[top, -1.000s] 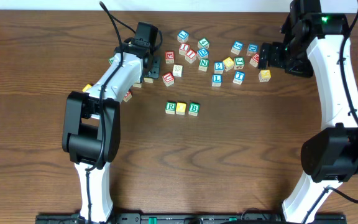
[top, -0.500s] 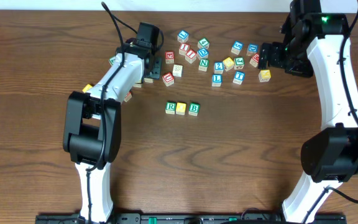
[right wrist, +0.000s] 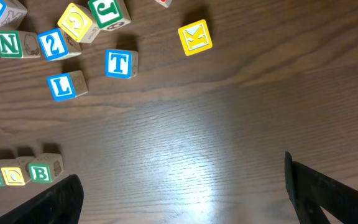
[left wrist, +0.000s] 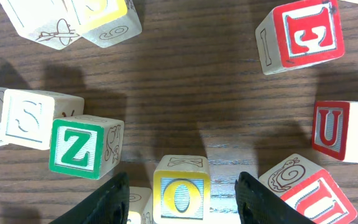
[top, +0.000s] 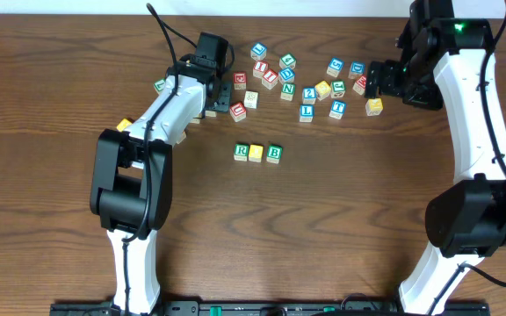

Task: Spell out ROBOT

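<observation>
Two letters short on the brown wooden surface (top: 341,211)!
Right jaws gape wide, empty; left jaws hang half-open astride the yellow-framed O cube (left wrist: 181,193), clear of its sides. Green-framed R cube (top: 242,152), yellow-topped cube (top: 256,153) and green-framed B cube (top: 274,152) sit side by side mid-surface; blue-framed T cube (right wrist: 120,63) lies among the scattered cubes (top: 287,89).

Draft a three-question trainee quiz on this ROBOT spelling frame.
1. True or false: the row mid-table reads R, O, B.
2. Which cube stands between the left gripper's fingers? A) Z B) O C) U
3. Fill in: the right gripper is ____ and holds nothing.
Key: 1 true; 2 B, the O cube, with a gap on each side; 3 open.
</observation>
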You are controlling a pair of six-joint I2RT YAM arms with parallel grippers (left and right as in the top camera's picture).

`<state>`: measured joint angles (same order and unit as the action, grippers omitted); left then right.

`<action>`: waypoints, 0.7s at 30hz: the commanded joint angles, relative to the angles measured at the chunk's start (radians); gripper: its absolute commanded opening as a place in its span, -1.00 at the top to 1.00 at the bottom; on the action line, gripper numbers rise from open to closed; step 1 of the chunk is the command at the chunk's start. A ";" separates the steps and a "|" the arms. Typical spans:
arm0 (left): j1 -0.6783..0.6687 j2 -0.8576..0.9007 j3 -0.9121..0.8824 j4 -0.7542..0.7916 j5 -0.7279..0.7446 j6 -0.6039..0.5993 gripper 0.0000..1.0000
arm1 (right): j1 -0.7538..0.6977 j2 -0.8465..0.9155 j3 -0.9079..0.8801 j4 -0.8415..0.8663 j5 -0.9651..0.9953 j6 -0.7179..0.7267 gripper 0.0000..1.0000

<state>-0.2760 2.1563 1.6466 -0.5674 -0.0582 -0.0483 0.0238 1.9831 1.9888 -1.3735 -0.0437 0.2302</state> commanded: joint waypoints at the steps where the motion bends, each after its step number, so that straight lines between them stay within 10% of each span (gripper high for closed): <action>1: 0.001 0.016 -0.007 0.001 0.001 0.002 -0.09 | 0.004 -0.001 0.011 -0.006 0.015 -0.007 -0.99; 21: 0.001 0.092 -0.006 0.027 0.001 0.003 0.03 | 0.004 -0.001 0.011 -0.007 0.015 -0.007 -0.98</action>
<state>-0.2760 2.2333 1.6466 -0.5484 -0.0540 -0.0490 0.0238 1.9831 1.9888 -1.3785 -0.0437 0.2302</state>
